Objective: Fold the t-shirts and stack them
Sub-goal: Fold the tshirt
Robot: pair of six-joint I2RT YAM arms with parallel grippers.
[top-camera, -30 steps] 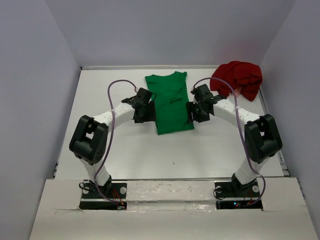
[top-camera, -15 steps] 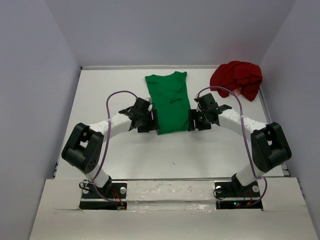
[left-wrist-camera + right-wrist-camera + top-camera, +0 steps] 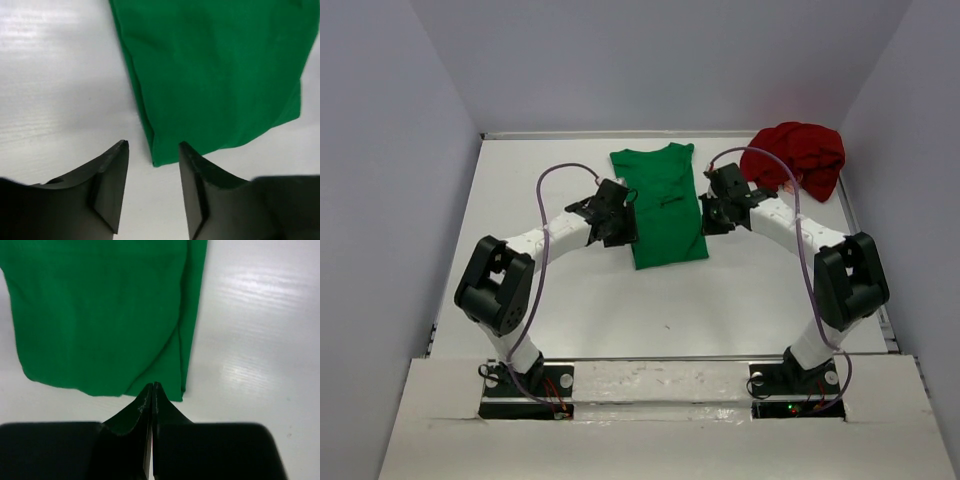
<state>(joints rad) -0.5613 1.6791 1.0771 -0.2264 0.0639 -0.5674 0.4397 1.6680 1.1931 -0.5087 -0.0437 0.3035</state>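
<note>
With the green t-shirt flat on the counter and the dark red t-shirt bunched beyond its far right corner, the left end effector, fingers apart and lined up on its near left hem corner, should pinch both layers, matching the right end effector, fingers together at the near right corner.

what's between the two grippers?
The green t-shirt lies between the left gripper and the right gripper, nothing else; the top view shows it.
</note>
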